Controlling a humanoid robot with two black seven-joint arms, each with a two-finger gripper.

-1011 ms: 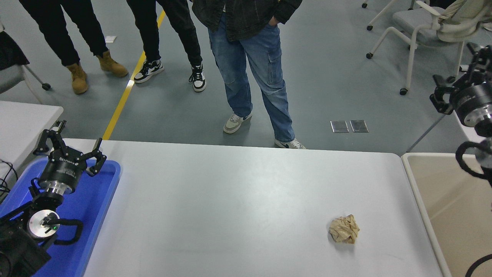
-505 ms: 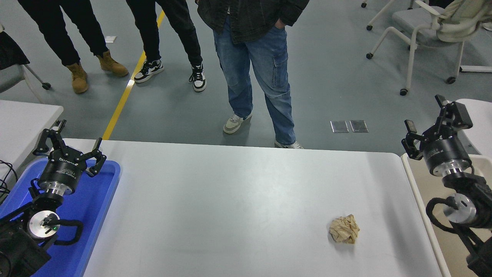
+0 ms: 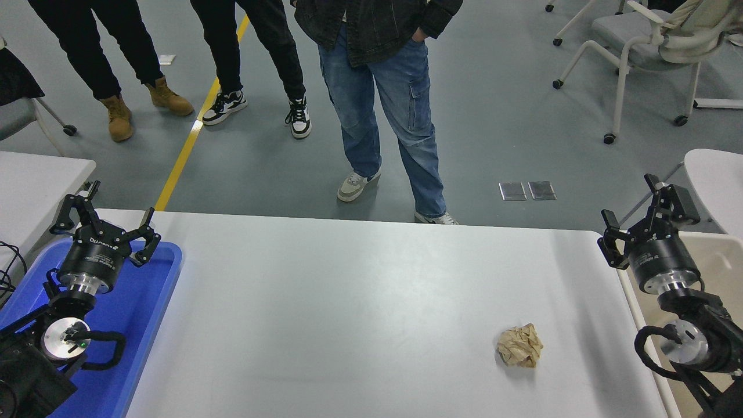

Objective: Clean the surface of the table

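White table surface (image 3: 360,302), one crumpled paper ball on it, arms at either end.

Item: large rectangular top, smooth matte white with rounded far corners, spanning most of the view's width; soft overhead glare toward its middle, no marks seen. On it, near the right front: a tan crumpled paper ball (image 3: 520,346), lying free and well apart from both grippers. Left end: blue tray (image 3: 148,302), with the left gripper (image 3: 104,223) hovering above it, fingers spread wide, holding nothing. Right end: beige bin (image 3: 720,261) just beside the table edge, with the right gripper (image 3: 644,217) above the table's far right corner, fingers spread wide, holding nothing. Far side: three people standing on grey floor, the nearest person in blue jeans (image 3: 389,110); a wheeled chair (image 3: 633,40) at upper right.
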